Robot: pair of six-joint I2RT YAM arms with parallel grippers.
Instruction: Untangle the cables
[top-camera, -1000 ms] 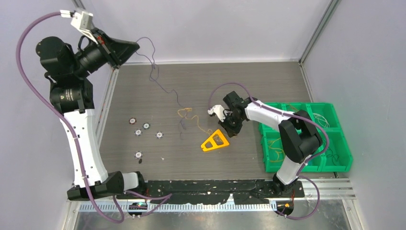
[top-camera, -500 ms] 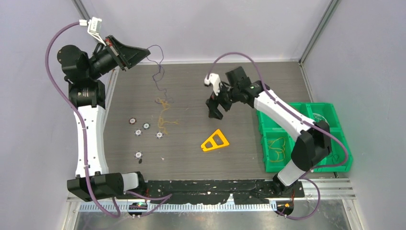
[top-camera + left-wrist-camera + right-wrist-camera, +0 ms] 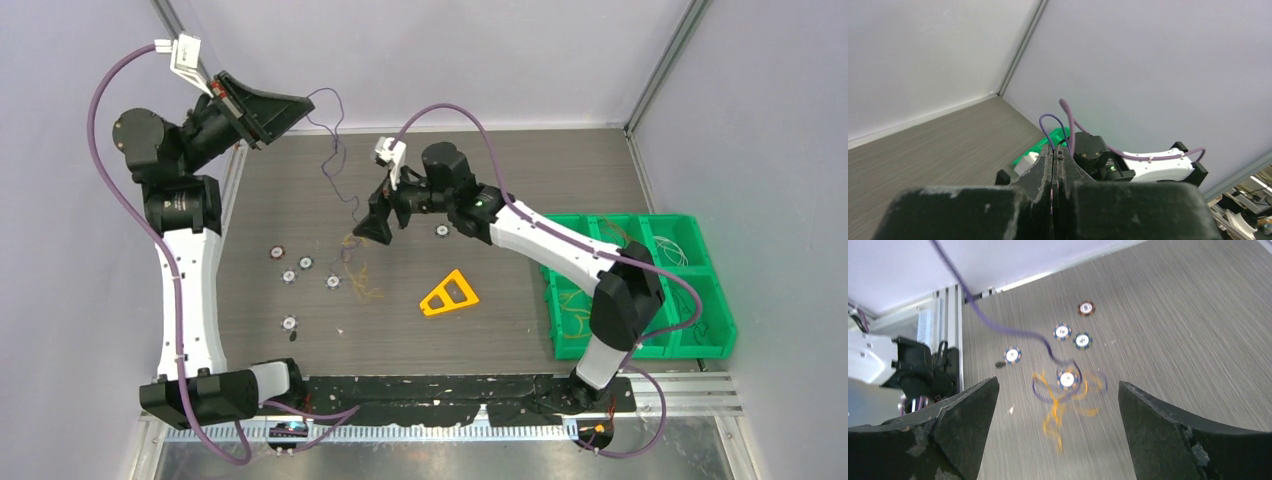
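The cables (image 3: 352,262) lie tangled, orange and purple, on the table (image 3: 560,170) left of centre; one purple wire (image 3: 328,160) runs up to the left gripper (image 3: 303,101), clamped on it, arm raised back-left; the right gripper (image 3: 374,228) hangs wide apart above them, empty, arm stretched leftward.

White links (image 3: 190,300), black joints (image 3: 140,135), purple hoses (image 3: 445,104), black left gripper (image 3: 305,102)

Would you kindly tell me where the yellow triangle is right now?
In the top view, the yellow triangle lies mid-table, between the orange cable on its left and the green bin on its right.
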